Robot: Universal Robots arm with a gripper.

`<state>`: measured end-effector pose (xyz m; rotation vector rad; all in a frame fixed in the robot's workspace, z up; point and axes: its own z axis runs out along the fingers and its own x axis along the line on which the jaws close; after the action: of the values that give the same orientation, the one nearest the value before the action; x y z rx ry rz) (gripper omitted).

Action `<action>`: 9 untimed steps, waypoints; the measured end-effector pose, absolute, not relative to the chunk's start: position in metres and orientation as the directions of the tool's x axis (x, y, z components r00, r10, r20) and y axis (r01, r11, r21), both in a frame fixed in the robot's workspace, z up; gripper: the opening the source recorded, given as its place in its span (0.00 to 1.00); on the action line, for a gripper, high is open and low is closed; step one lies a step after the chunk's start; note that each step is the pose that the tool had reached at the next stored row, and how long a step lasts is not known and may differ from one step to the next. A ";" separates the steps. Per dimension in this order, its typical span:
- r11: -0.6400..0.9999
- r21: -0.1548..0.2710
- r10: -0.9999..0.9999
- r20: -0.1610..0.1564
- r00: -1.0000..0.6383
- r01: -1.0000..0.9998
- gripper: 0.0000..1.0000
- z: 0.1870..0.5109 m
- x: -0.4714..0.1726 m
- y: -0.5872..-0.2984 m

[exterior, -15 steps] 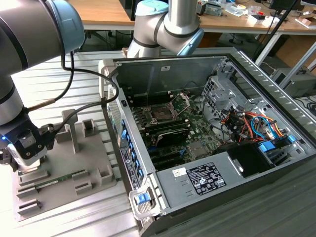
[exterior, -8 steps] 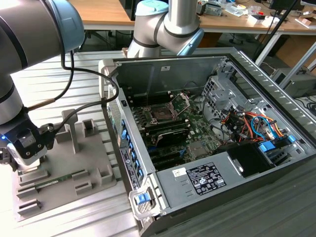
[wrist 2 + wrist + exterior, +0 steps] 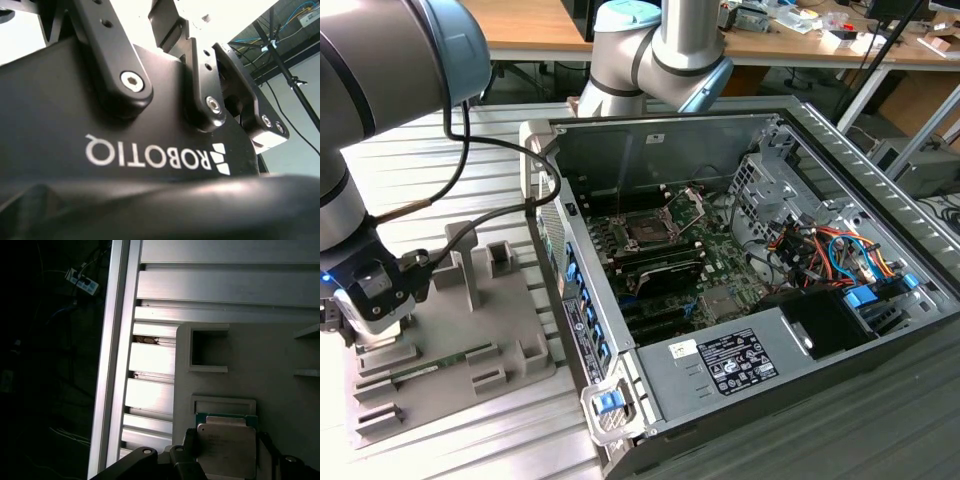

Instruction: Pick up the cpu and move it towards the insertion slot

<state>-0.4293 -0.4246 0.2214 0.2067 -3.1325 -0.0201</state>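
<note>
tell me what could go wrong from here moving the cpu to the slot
1. The gripper sits low over the cpu in the grey tray; an uneven hold could tilt or drop the chip on lifting.
2. The route to the insertion slot crosses the case wall; a low carry might hit it.
3. The arm's cable hangs near the tray's upright post and might snag.

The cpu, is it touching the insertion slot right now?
Apart. The first wrist view shows the cpu at the grey tray; the exterior view shows the insertion slot inside the computer case, well clear of that tray.
</note>
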 end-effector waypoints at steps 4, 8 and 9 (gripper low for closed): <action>0.991 0.013 -0.131 0.001 -0.991 -0.131 0.55 0.222 -0.429 -0.425; 0.991 0.013 -0.131 0.001 -0.991 -0.131 0.55 0.223 -0.429 -0.425; 0.991 0.013 -0.131 0.001 -0.991 -0.131 0.55 0.223 -0.429 -0.425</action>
<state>-0.4293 -0.4246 0.2233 0.2068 -3.1324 -0.0201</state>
